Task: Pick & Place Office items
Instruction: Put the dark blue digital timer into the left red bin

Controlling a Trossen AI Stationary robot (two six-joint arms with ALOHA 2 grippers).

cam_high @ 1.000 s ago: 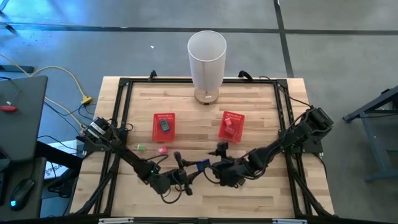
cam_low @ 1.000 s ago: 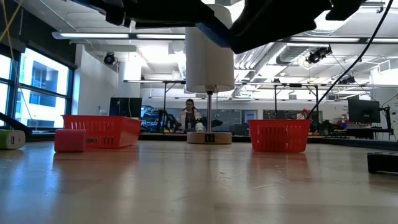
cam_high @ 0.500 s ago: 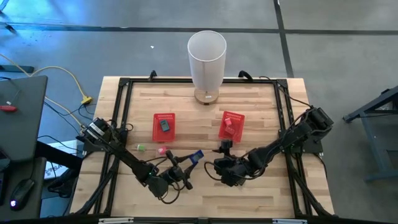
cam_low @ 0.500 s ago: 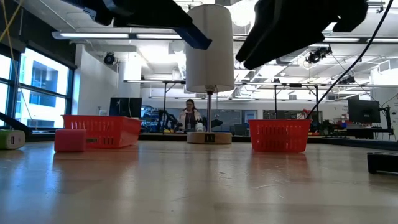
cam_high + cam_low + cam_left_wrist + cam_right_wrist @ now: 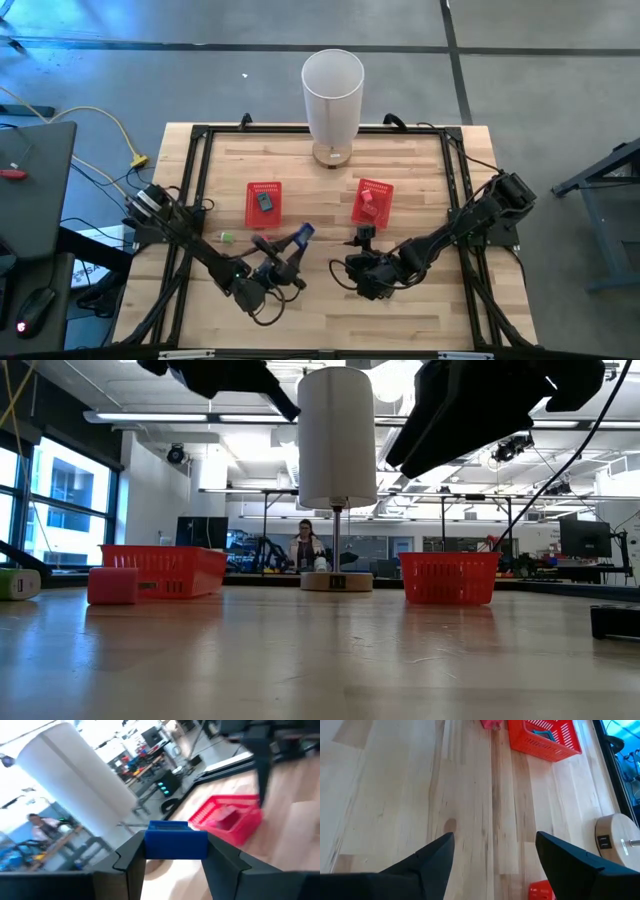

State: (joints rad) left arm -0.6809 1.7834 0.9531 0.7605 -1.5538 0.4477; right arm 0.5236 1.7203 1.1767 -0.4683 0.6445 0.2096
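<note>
Wood plank table, black frame round the edge, sitting on a grey concrete floor w/ dark seams. Tall white cylinder on a round wood base at top centre of the high view. Two red baskets mid-table: left basket has a dark item in it, right basket has a red item.

Left gripper is lower centre-left in the high view, raised off the table, fingers clamped on a blue block. Wrist cam shows it squeezed between both fingers, cylinder and the right basket behind it. Green item lies loose on the wood left of that gripper. Low view has a pink block at far left of frame, just in front of the left basket, plus a black thing at the far right edge.

Right gripper is lower centre, jaws wide apart, nothing btwn them, bare planks underneath in its wrist cam.

Room behind in the low view: big open lab, ceiling strip lights, windows on the left, desks w/ monitors, a person seated far back near centre.
</note>
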